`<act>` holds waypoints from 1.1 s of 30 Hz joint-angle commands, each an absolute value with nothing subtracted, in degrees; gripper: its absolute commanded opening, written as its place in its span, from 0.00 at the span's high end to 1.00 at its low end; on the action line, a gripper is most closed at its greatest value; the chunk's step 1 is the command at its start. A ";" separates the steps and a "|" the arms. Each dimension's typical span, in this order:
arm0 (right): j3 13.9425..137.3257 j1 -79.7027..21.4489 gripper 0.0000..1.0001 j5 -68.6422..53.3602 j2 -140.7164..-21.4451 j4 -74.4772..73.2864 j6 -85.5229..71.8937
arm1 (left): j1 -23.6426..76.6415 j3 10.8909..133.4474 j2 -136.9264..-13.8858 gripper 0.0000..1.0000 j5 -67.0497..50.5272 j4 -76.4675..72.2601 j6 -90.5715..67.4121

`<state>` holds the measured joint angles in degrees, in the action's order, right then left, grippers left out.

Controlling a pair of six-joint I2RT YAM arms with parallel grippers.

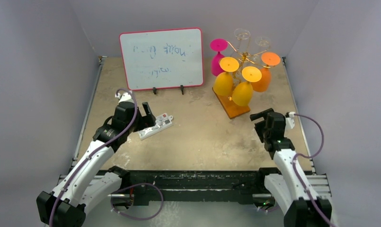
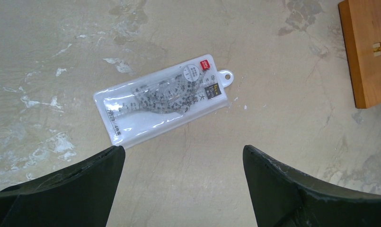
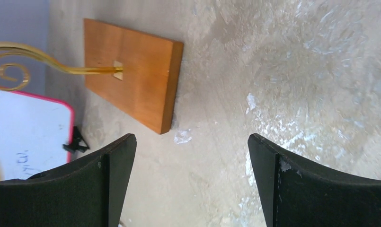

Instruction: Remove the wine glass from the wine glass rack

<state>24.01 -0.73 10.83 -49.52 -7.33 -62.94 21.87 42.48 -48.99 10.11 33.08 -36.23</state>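
The wine glass rack (image 1: pixel 243 57), gold wire on an orange-brown wooden base (image 1: pixel 232 108), stands at the back right. Several glasses hang upside down from it: two yellow (image 1: pixel 242 92), one orange (image 1: pixel 264 75), one magenta (image 1: pixel 217 61) and two clear (image 1: pixel 242 35). My right gripper (image 1: pixel 262 119) is open and empty, near the base's right front corner. The right wrist view shows the base (image 3: pixel 141 80) and a scroll arm (image 3: pixel 18 61) ahead of the open fingers (image 3: pixel 117 161). My left gripper (image 1: pixel 149 116) is open and empty above a packet (image 2: pixel 164 97).
A red-framed whiteboard (image 1: pixel 161 57) stands at the back centre on small black feet. A flat white plastic packet (image 1: pixel 156 126) lies on the table just right of the left gripper. The rack's base corner (image 2: pixel 368 52) shows in the left wrist view. Grey walls close in the table.
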 commanded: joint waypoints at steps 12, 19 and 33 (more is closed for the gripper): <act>44.90 -0.53 0.12 18.17 -24.40 -32.03 -48.65 | 26.12 38.50 -66.61 0.12 -7.18 5.47 -43.48; 59.60 -0.53 0.06 7.67 -32.26 -30.16 -31.09 | 32.87 41.75 -77.81 0.15 2.71 7.48 -41.93; 77.58 -0.08 0.07 8.41 -53.64 -34.84 -29.40 | 21.81 40.59 -81.44 0.13 11.35 12.63 -40.19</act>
